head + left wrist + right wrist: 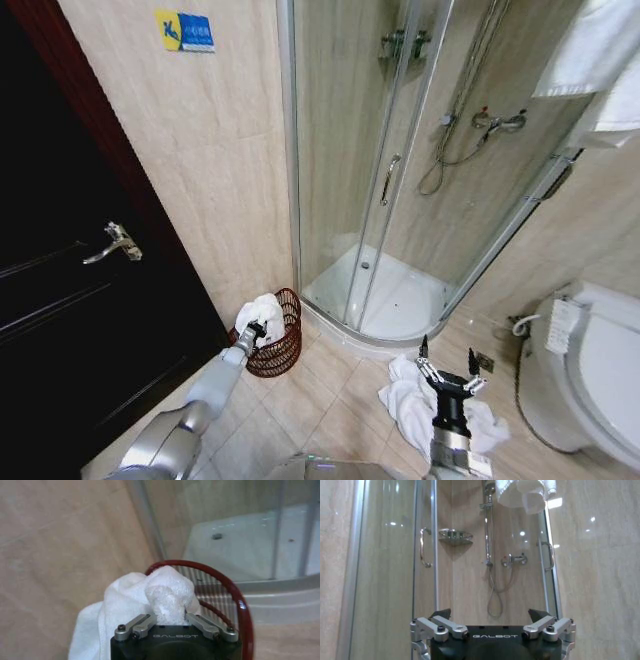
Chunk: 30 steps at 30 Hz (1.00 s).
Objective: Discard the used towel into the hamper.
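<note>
My left gripper (254,340) is stretched out low over the floor toward ten o'clock from my base, and its fingers are clamped on a bunched fold of the white towel (262,313). From my left wrist camera I see the towel (150,600) rising in a lump straight out from between my left gripper (172,620), the two metal fingers (137,626) pinched in against the cloth on either side. The hamper (280,350), a small dark reddish-brown wire basket, stands on the tiled floor against the beige wall, just at the nine o'clock side of the shower stall (400,200). The towel sits at the hamper's rim on the side nearest the wall, heaped above the top edge and partly draped over it; in the wrist view the red rim of the hamper (235,596) curves around behind and beside the cloth. I cannot tell how much of the towel is already down inside the basket. My right gripper (447,368) is held upright close in front of me at about one o'clock, its fingers spread wide apart and holding nothing. Below it on the floor lies a second crumpled white towel (410,400), between the shower base and the toilet (590,370). The dark door (70,300) fills my nine o'clock side.
</note>
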Motion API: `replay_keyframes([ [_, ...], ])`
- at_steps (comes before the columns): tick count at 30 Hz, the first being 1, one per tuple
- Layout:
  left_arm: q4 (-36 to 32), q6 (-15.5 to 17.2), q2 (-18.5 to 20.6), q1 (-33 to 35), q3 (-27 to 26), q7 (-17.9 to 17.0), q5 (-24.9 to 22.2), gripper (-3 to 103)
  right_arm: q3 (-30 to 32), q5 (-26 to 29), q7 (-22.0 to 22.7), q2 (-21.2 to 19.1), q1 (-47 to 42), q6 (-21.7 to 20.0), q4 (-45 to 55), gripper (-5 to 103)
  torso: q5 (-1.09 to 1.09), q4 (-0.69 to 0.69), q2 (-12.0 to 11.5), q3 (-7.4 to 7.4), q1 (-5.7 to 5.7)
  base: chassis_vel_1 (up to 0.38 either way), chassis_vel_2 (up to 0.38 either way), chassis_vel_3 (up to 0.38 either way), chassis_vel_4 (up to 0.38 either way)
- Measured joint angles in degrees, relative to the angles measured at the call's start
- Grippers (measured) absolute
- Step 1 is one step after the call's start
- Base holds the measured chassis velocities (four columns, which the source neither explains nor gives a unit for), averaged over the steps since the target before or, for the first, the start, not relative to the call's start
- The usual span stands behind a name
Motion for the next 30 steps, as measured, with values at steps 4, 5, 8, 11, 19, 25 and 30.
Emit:
replay_keyframes([
  [4,0.43,-0.04,-0.10,-0.08,2.29,0.42,0.44,8,0.00,0.06,-0.72,0.00,-0.01,0.35,-0.38,100,0.01,0.00,0.01,0.00,0.00,0.000,0.000,0.000,0.000],
  [5,0.43,-0.04,-0.10,-0.08,2.29,0.42,0.44,8,0.00,0.06,-0.72,0.00,-0.01,0.35,-0.38,100,0.01,0.00,0.01,0.00,0.00,0.000,0.000,0.000,0.000],
  [8,1.78,0.34,-0.51,-0.34,3.77,0.22,1.37,8,0.08,-0.09,-0.72,0.00,0.02,0.35,-0.80,100,0.01,0.00,0.01,0.00,0.00,0.000,0.000,0.000,0.000],
  [11,2.55,0.55,-1.01,-0.48,5.03,0.13,1.73,8,0.14,-0.15,-0.74,0.00,0.09,0.33,-0.89,100,0.00,0.00,0.01,0.00,0.00,0.000,0.000,0.000,0.000],
  [19,3.57,1.04,-1.80,-1.62,6.38,-0.76,1.88,8,0.31,-0.22,-0.84,0.00,0.31,0.30,-1.52,100,0.00,-0.01,0.01,0.00,0.00,0.000,0.000,0.000,0.000],
  [25,4.78,2.97,-2.24,-3.12,6.61,-3.67,0.95,8,0.35,-0.21,-0.91,0.00,0.28,0.41,-1.90,100,0.00,0.00,0.01,0.00,0.00,0.000,0.000,0.000,0.000],
  [30,4.78,4.53,-2.19,-3.44,6.62,-6.00,0.68,8,0.33,-0.32,-0.93,0.00,0.29,0.57,-2.00,100,0.00,0.00,0.01,0.00,0.00,0.000,0.000,0.000,0.000],
])
